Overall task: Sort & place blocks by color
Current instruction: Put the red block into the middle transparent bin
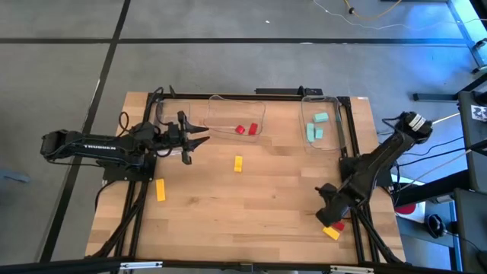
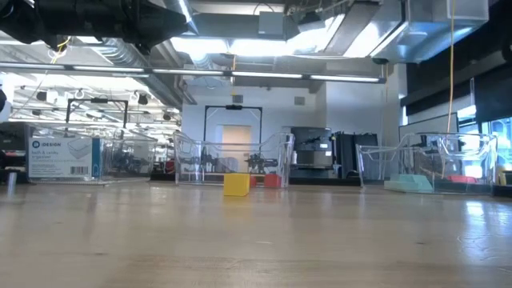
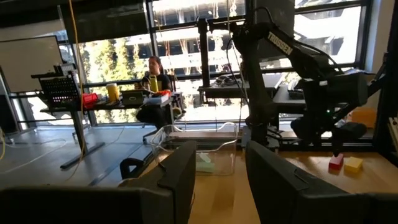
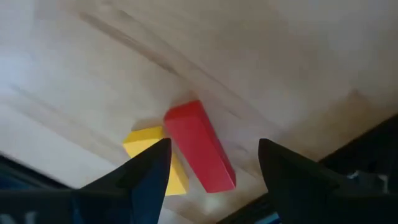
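Observation:
Near the table's near right corner, a red block [image 4: 200,152] and a yellow block [image 4: 155,158] lie side by side on the wood. My right gripper [image 4: 214,146] hangs open over them, pointing down, with the red block between its fingers and untouched; it also shows from above as the right gripper [image 1: 329,217]. Two more yellow blocks [image 1: 238,163] [image 1: 160,190] lie loose on the table. Two red blocks [image 1: 246,129] sit in the middle bin [image 1: 228,106], and teal blocks [image 1: 316,125] in the right bin [image 1: 332,114]. My left gripper [image 3: 221,186] waits open and level at the far left.
A third clear bin [image 1: 169,106] stands at the far left, beside my left gripper. The dark frame rails [image 1: 351,144] run along the table's right side close to my right arm. Bare wood stretches across the table's middle and near side.

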`<move>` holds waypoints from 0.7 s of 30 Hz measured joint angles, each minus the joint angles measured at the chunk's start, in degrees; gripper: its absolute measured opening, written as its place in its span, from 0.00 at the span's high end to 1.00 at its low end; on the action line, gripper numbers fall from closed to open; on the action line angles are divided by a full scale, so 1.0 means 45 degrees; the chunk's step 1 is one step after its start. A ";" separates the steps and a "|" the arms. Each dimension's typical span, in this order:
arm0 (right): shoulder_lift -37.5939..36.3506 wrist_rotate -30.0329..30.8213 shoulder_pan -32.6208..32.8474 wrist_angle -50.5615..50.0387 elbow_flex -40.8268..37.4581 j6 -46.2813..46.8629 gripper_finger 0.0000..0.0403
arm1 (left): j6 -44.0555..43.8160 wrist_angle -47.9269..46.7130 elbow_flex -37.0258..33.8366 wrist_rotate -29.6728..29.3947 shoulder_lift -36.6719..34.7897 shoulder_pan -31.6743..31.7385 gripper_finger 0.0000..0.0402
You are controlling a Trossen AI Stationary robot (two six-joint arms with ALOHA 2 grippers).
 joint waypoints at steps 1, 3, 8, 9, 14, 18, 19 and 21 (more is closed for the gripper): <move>0.0171 0.0006 0.0073 0.0084 0.0000 0.0237 0.40 | 0.0015 0.0027 0.0000 -0.0021 0.0001 0.0000 0.67; 0.0462 0.0011 0.0124 0.0447 0.0000 0.0390 0.40 | 0.0015 0.0168 0.0000 -0.0147 0.0002 0.0000 0.67; 0.1129 0.0124 0.0125 0.1643 0.0000 0.0448 0.40 | 0.0025 0.0405 0.0000 -0.0270 0.0002 0.0000 0.67; 0.1235 0.0093 0.0125 0.1816 0.0000 0.0448 0.40 | 0.0025 0.0414 0.0000 -0.0270 0.0002 -0.0004 0.67; 0.1836 -0.0270 0.0215 0.2034 0.0000 0.0444 0.40 | 0.0037 0.0471 0.0000 -0.0271 0.0001 0.0000 0.67; 0.2280 -0.0316 0.0283 0.1925 0.0000 0.0439 0.40 | 0.0054 0.0549 0.0000 -0.0275 0.0002 0.0000 0.67; 0.2351 -0.0333 0.0282 0.1922 0.0000 0.0439 0.40 | 0.0056 0.0587 0.0000 -0.0272 0.0002 0.0000 0.67; 0.2500 -0.0388 0.0271 0.1920 0.0020 0.0439 0.40 | 0.0054 0.0619 0.0000 -0.0272 -0.0003 0.0000 0.67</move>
